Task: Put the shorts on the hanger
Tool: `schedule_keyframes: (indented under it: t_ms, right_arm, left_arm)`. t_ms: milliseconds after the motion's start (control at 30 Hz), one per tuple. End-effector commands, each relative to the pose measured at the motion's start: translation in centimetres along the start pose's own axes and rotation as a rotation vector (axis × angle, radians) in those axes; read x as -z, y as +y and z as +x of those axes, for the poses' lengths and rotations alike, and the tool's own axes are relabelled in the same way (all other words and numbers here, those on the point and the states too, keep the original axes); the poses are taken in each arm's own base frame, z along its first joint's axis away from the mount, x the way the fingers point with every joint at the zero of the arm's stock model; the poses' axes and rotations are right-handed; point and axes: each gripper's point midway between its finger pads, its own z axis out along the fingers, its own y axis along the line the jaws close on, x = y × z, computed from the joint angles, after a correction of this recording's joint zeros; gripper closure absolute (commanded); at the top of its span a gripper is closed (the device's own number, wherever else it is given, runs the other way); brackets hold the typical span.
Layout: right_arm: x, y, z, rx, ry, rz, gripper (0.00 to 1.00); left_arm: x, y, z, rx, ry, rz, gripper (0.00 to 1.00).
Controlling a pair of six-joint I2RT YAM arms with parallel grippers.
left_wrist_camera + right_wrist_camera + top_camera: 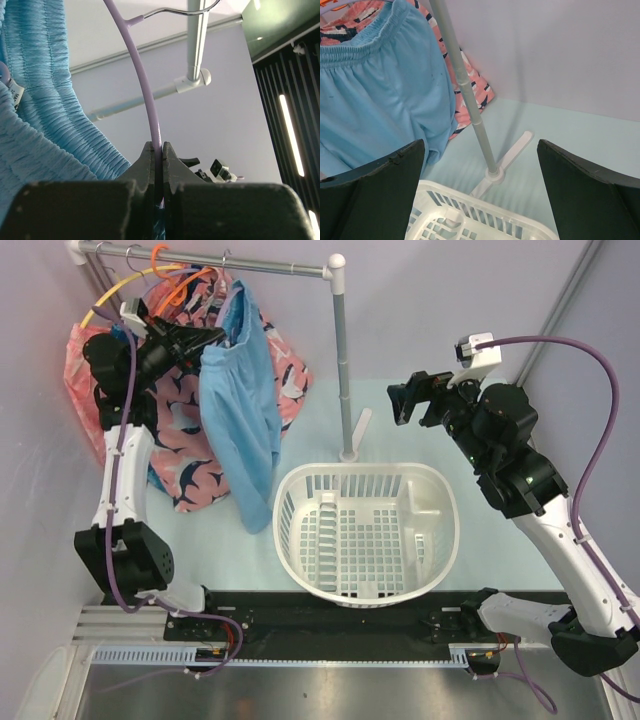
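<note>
The left end effector (157,152) was clamped narrow on the thin lavender arm of the hanger (142,85), up beside the rail (250,267). The shorts (238,420) hung there with the gathered waistband uppermost and the legs draping to the bench (400,465), in front of the pink patterned shorts (290,375). The hanger's wire hook seemed to reach the rail, though the steep wrist view left that unsure. The right end effector (402,400) hovered wide and empty near the upright pole (345,370), behind the white basket (440,530).
</note>
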Motion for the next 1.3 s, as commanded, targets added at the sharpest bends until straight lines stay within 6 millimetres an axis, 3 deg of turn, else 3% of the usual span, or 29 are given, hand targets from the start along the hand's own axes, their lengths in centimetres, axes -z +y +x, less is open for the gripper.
schedule_keyframes:
  t_ms: [0,67,167,267,367,400,500,600,633,700,933,1033,1200,1233,1267]
  right_arm:
    - [-0.1,0.2,-0.5,-0.018,-0.018,-0.009,0.0]
    - [-0.1,0.2,-0.5,-0.018,-0.016,-0.012,0.0]
    - [-0.1,0.3,-0.5,-0.019,-0.017,-0.015,0.0]
    - [0.0,0.4,-0.5,-0.022,-0.016,-0.019,0.0]
    - [0.1,0.3,-0.6,-0.023,-0.018,-0.018,0.0]
    - [0.2,0.2,-0.7,-0.02,-0.019,-0.012,0.0]
    - [0.8,-0.4,-0.5,-0.01,-0.009,0.011,0.0]
    - [1.5,-0.9,-0.5,-0.003,-0.007,0.03,0.0]
    - [1.7,-1.0,-0.6,-0.005,-0.011,0.036,0.0]
    - [2.0,-1.4,-0.3,0.001,-0.003,0.051,0.0]
    - [4.7,-3.2,-0.2,0.023,-0.001,0.115,0.0]
    - [6.6,-5.0,0.7,0.031,0.027,0.176,0.0]
    - [9.8,-7.0,1.9,0.044,0.063,0.228,0.0]
    - [10.2,-7.4,2.2,0.046,0.068,0.239,0.0]
    - [10.6,-7.7,3.2,0.048,0.096,0.243,0.0]
  left_arm:
    - [1.3,-2.4,-2.0,-0.091,-0.088,0.059,0.98]
    - [1.7,-2.1,-2.5,-0.089,-0.101,0.052,0.96]
    - [2.6,-1.6,-3.8,-0.085,-0.137,0.035,0.85]
    - [3.5,-1.3,-4.5,-0.085,-0.157,0.023,0.47]
    - [4.4,-1.5,-4.7,-0.117,-0.168,0.028,0.29]
    - [5.2,-2.3,-4.6,-0.148,-0.183,0.037,0.15]
    - [7.4,-2.9,-4.6,-0.2,-0.22,0.026,0.01]
    - [10.3,-1.0,-5.6,-0.18,-0.285,-0.051,0.0]
    - [11.2,-1.2,-5.2,-0.192,-0.301,-0.064,0.0]
    - [13.5,1.1,-5.6,-0.171,-0.337,-0.136,0.0]
    - [18.5,4.1,-3.4,-0.246,-0.326,-0.314,0.0]
    - [21.5,3.8,-2.1,-0.444,-0.312,-0.471,0.0]
    - [23.3,1.7,0.7,-0.872,-0.234,-0.707,0.0]
    - [23.2,0.3,2.2,-0.982,-0.232,-0.731,0.0]
    - [23.8,0.3,2.9,-1.038,-0.223,-0.787,0.0]
